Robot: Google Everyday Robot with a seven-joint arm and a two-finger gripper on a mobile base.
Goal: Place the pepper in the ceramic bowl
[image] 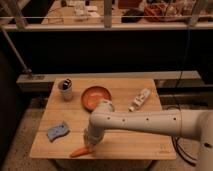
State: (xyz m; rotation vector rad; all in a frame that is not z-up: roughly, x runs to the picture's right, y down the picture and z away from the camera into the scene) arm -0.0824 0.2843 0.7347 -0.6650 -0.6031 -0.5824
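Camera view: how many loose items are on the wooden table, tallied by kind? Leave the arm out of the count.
Vegetables: 1, the pepper
Dishes: 2, the ceramic bowl and the grey cup
Sponges: 1, the blue sponge
Bottles: 1, the white bottle
Total: 5
Not counted: the gripper, low at the pepper.

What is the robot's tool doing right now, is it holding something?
Tool: down low at the pepper, near the front edge of the table; whether it is holding the pepper cannot be told.
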